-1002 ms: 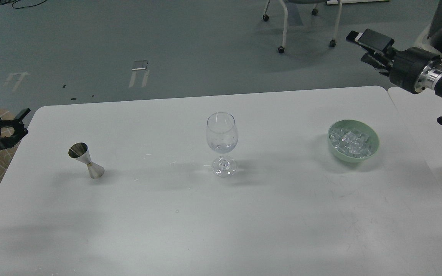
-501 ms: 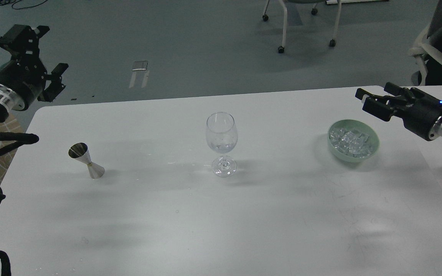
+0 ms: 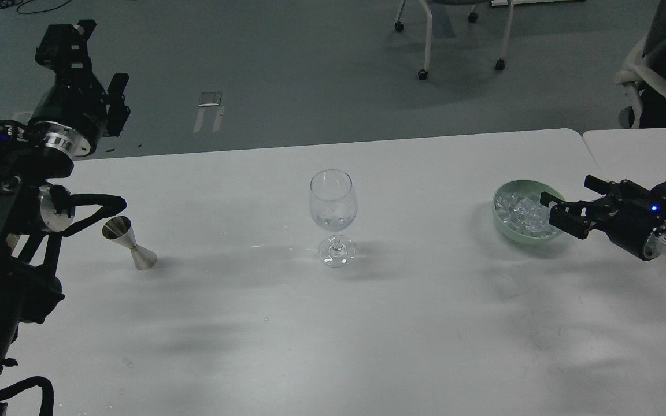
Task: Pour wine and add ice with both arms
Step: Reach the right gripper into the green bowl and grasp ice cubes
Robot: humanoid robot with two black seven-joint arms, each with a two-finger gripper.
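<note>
A clear stemmed wine glass (image 3: 333, 216) stands upright at the table's middle; faint glints show low in its bowl. A steel jigger (image 3: 129, 243) stands at the left. A pale green bowl (image 3: 503, 222) at the right holds several ice cubes (image 3: 519, 211). My left gripper (image 3: 91, 66) is open and empty, raised beyond the table's far left edge, well behind the jigger. My right gripper (image 3: 567, 203) is open and empty, low at the bowl's right rim, overlapping it. No stream of wine shows; I cannot tell what the jigger holds.
The white table (image 3: 333, 323) has a second table (image 3: 645, 150) butted to its right. My left arm's links and cables (image 3: 26, 219) hang just left of the jigger. Rolling chairs (image 3: 454, 34) stand on the floor beyond.
My right gripper has come down and toward me from high behind the bowl to its rim. My left arm has swung up and inward, its gripper now high behind the jigger.
</note>
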